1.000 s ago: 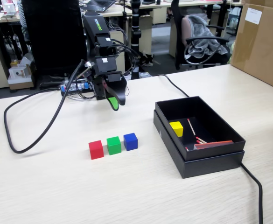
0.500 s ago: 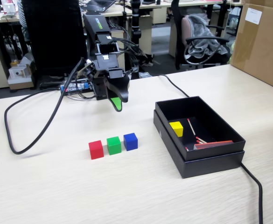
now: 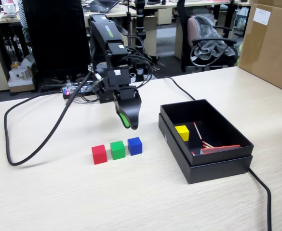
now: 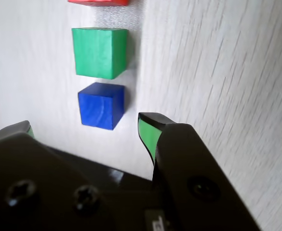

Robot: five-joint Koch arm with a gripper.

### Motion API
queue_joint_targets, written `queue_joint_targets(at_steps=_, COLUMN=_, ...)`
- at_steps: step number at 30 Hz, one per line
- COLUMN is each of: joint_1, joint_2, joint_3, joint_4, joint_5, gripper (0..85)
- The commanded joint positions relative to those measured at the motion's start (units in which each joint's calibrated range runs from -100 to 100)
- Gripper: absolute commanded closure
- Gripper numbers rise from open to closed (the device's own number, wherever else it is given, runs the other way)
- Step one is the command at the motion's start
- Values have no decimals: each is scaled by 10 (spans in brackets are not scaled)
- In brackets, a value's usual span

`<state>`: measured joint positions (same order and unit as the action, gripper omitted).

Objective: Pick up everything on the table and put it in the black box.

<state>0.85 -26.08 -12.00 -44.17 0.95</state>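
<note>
Three cubes remain in a row on the worktop (image 3: 59,192), and from my open, empty pincer (image 4: 85,129) the blue cube (image 4: 101,105) lies nearest, just ahead between the jaws' line, green cube (image 4: 99,52) beyond it.

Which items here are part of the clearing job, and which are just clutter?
Job:
- small glossy red cube
- small glossy green cube
- small glossy blue cube
- small glossy yellow cube, already in the box
- shallow matte black cardboard box

Clutter:
- thin matchsticks in the box
- big brown carton
- black cables
</note>
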Motion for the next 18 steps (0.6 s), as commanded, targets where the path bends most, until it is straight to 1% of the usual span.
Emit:
queue_joint_targets(at_steps=1, joint_1=0, joint_2=37, joint_3=62, joint_4=-10, joint_5=1, gripper=414)
queue_joint_targets(at_steps=9, joint_1=0, joint_2=143, joint_3=117, joint_4=-23, joint_5=7, gripper=412)
queue_joint_targets(at_steps=18, joint_1=3, joint_2=199, joint_3=149, joint_4=-24, joint_5=10, gripper=419)
